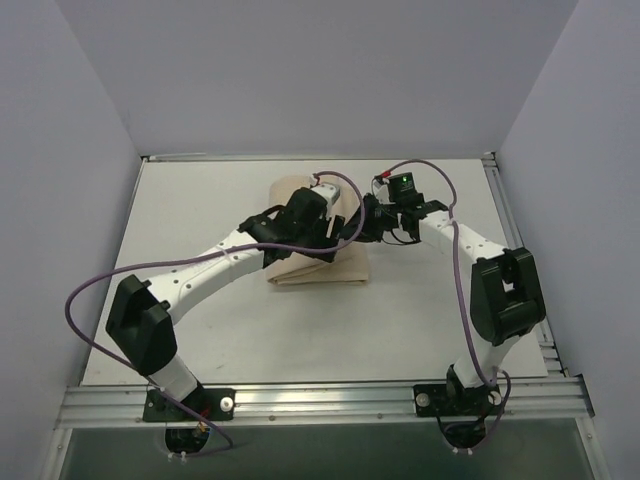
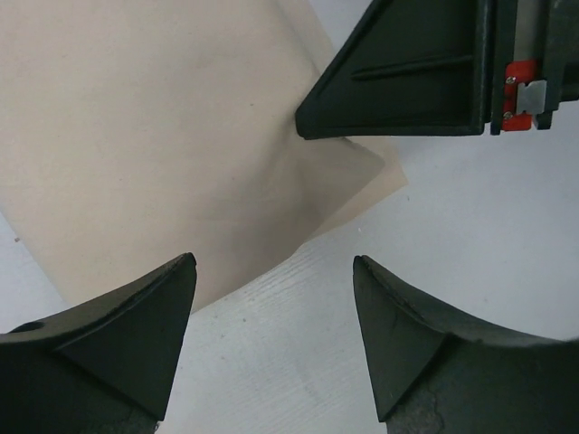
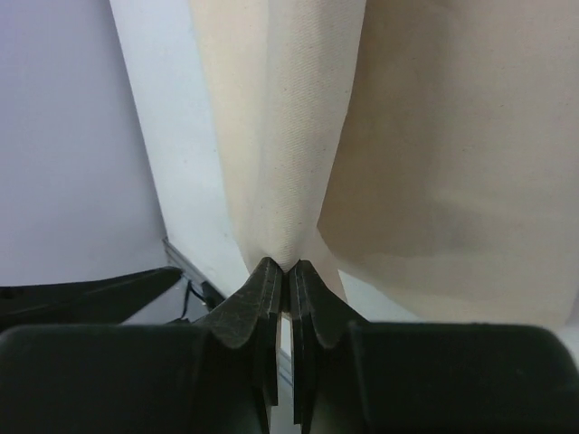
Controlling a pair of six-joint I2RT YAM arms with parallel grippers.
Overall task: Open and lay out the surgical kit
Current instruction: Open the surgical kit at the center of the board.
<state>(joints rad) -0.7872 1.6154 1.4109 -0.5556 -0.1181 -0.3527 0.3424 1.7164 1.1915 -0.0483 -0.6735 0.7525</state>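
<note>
Big beige cloth wrap sits mid-worktop, a bit toward far edge of white worktop, still folded up. Right gripper is pressed tight together, pinching raised fold of cloth. Left gripper is spread wide, holding nothing, hanging over cloth's corner and bare worktop just beside right one.
</note>
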